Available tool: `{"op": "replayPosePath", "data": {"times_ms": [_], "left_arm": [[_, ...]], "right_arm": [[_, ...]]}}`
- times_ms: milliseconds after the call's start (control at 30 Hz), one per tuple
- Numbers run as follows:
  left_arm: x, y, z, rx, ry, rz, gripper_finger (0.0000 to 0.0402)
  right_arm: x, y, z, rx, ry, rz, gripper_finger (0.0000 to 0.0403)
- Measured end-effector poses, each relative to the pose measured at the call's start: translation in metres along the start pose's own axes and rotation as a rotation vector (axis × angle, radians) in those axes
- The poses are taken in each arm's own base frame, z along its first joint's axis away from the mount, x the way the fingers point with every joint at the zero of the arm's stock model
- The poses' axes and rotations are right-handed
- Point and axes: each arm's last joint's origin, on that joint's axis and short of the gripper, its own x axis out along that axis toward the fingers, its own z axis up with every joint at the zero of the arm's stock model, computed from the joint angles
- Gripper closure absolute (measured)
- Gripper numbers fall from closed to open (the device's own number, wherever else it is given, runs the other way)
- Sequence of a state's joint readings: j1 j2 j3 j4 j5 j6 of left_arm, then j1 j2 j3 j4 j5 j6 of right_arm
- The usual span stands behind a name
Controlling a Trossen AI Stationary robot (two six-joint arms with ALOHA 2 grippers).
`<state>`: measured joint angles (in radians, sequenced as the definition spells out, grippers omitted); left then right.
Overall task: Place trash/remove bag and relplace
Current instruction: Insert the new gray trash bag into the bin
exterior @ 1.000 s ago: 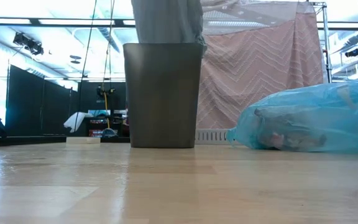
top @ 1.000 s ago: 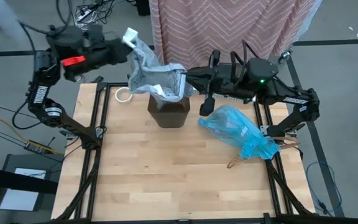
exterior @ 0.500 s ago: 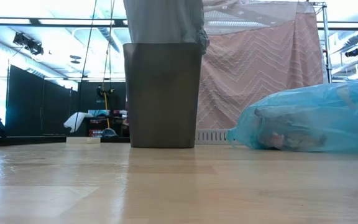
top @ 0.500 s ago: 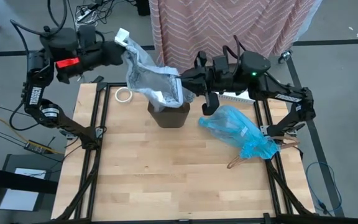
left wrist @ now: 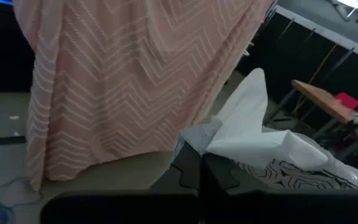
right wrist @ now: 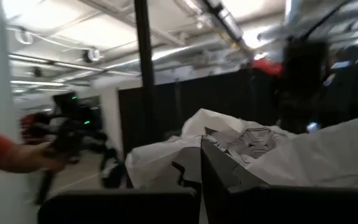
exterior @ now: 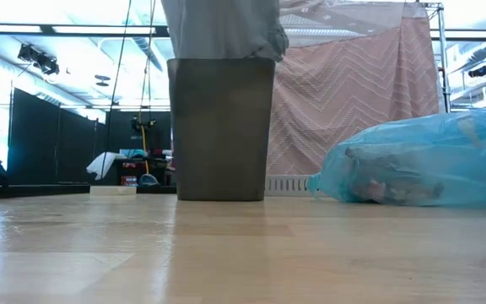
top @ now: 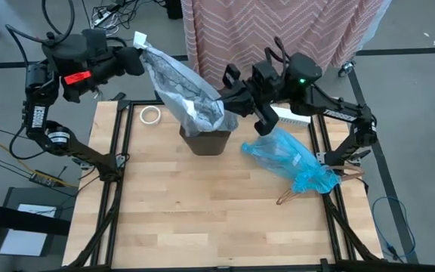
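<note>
Reaching in from both sides, the left gripper (top: pixel 137 51) and right gripper (top: pixel 229 97) pinch the crinkly grey bag (top: pixel 183 92) above the dark bin (top: pixel 206 140), upper middle.

Pink chevron curtain (top: pixel 278 26), tape roll (top: pixel 150 115), wooden table (top: pixel 202 211)

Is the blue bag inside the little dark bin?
No, the blue bag lies on the wooden table beside the dark bin, not in it.
</note>
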<state>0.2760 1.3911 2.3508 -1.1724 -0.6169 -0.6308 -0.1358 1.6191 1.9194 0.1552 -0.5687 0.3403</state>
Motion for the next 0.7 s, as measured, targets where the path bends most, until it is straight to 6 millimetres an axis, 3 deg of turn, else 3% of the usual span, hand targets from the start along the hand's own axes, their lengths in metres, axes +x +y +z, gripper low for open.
{"op": "replayPosePath", "data": {"times_ms": [700], "left_arm": [[-0.004, 0.005, 0.003, 0.17, -0.063, 0.107, 0.0399]], "right_arm": [[0.011, -0.055, -0.031, 0.25, -0.067, 0.194, 0.0403]]}}
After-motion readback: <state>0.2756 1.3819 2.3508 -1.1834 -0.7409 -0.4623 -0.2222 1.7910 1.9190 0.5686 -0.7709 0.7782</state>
